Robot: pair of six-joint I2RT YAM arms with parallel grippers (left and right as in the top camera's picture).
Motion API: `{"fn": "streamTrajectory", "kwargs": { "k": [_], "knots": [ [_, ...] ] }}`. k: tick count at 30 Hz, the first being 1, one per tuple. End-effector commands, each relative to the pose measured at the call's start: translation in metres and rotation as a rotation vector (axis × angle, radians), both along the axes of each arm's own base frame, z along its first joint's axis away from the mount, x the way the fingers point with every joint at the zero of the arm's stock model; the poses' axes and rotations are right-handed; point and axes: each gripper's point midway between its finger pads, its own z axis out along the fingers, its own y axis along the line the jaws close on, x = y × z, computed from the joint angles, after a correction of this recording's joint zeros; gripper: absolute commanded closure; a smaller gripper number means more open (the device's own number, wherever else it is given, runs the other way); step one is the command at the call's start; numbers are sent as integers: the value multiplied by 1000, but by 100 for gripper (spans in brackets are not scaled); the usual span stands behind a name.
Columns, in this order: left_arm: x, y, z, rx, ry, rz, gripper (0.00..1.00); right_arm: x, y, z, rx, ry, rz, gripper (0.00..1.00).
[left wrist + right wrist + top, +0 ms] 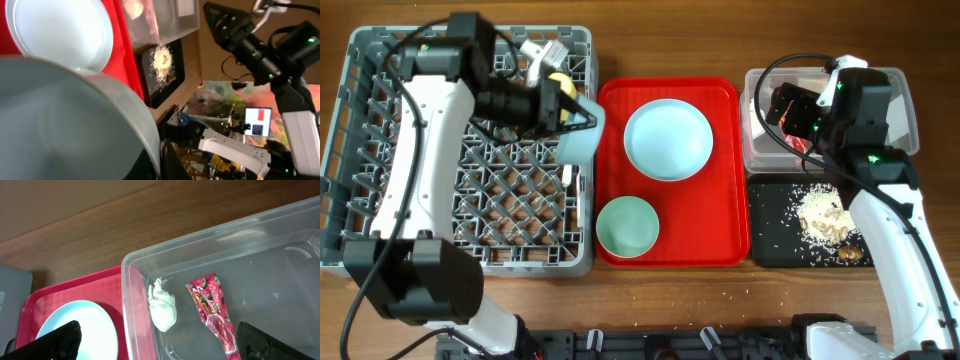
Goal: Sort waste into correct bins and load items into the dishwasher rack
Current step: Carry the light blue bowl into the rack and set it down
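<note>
My left pincer point(572, 113) pinches the light blue bowl point(585, 138) by its rim at the dishwasher rack point(520, 200) edge nearest the red tray point(720, 240); I judge that thin hold could slip and drop it askew.

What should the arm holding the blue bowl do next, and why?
Probably carry it further in over the pegs and lower it. The left gripper is shut on the light blue plastic bowl, which sits right at the edge of the grey plastic dishwasher rack, beside the red tray, with free pegs further in.
</note>
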Motion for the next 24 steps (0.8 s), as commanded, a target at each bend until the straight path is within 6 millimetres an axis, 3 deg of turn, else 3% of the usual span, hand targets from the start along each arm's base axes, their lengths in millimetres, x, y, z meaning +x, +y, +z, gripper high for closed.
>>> {"fn": "streamTrajectory", "kwargs": {
  "k": [1,4,10,18,24],
  "knots": [
    [1,21,-32,-128,-34,11,96,2,5,-1,0,4,26,0],
    [8,39,-45,-293,-30,117,96,2,5,-1,0,4,26,0],
    [20,81,-40,-448,-72,273,96,2,5,-1,0,4,26,0],
    [15,78,-27,-562,17,311,96,2,5,-1,0,4,26,0],
    [8,65,-54,-557,-1,270,96,2,5,-1,0,4,26,0]
  ]
}}
